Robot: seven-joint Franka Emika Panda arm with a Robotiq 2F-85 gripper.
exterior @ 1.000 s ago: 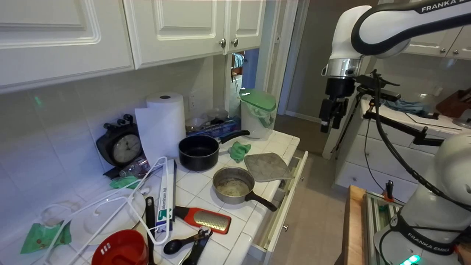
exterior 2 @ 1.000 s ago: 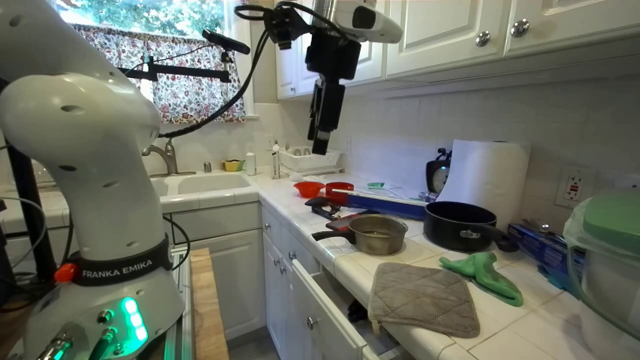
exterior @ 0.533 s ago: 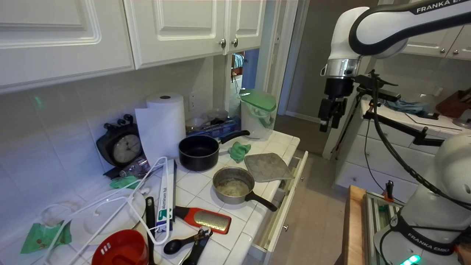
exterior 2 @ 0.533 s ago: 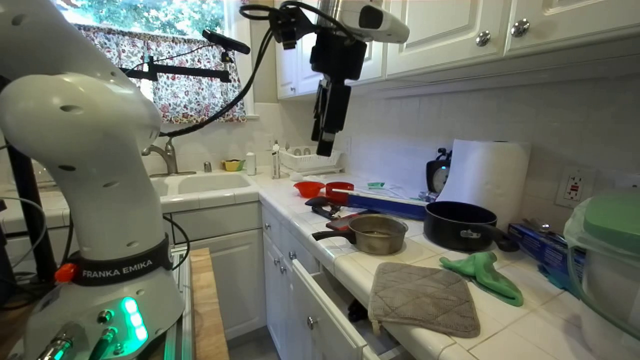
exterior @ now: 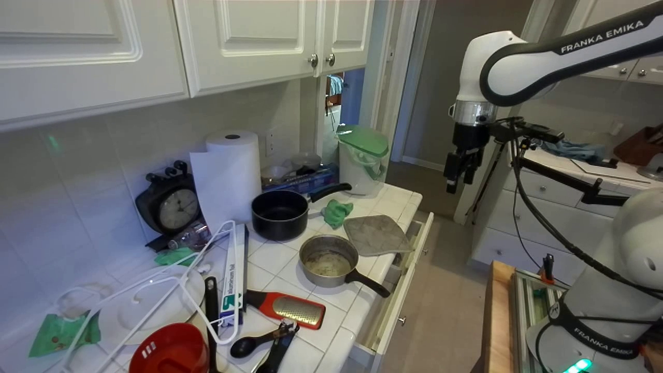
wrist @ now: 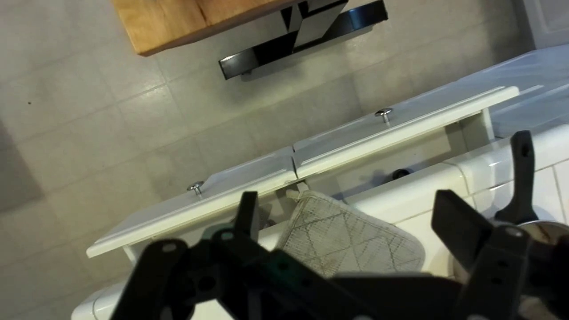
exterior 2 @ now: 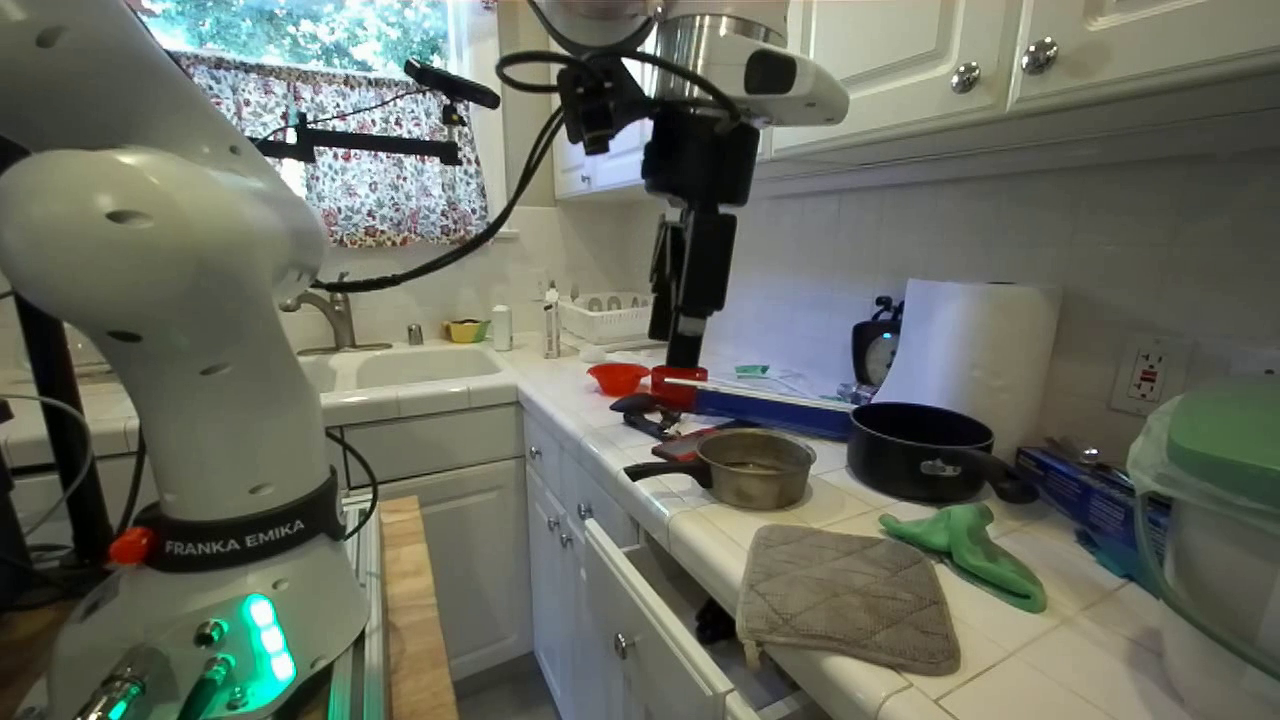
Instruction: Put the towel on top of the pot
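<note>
The towel, a flat grey quilted square cloth, lies on the counter's front edge in both exterior views (exterior: 378, 235) (exterior 2: 850, 597), with one corner over the open drawer. The pot, a small silver-grey saucepan with a dark handle, stands beside it in both exterior views (exterior: 328, 261) (exterior 2: 762, 478). My gripper hangs in the air above and apart from both, in both exterior views (exterior: 460, 181) (exterior 2: 675, 340). In the wrist view my gripper (wrist: 349, 209) is open and empty, and the towel (wrist: 351, 238) shows between its fingers, partly hidden below. The pot's handle (wrist: 523, 178) shows at the right.
A black pot (exterior: 279, 215), a green cloth (exterior: 337, 213) and a paper-towel roll (exterior: 233, 176) stand or lie behind. A red grater (exterior: 296, 310) lies beside the pot. Open drawers (exterior 2: 650, 620) jut out under the counter edge. Upper cabinets (exterior: 259, 36) overhang the counter.
My gripper has come down; it has moved slightly left in an exterior view and right in an exterior view. The towel, the pot and the other objects have not moved.
</note>
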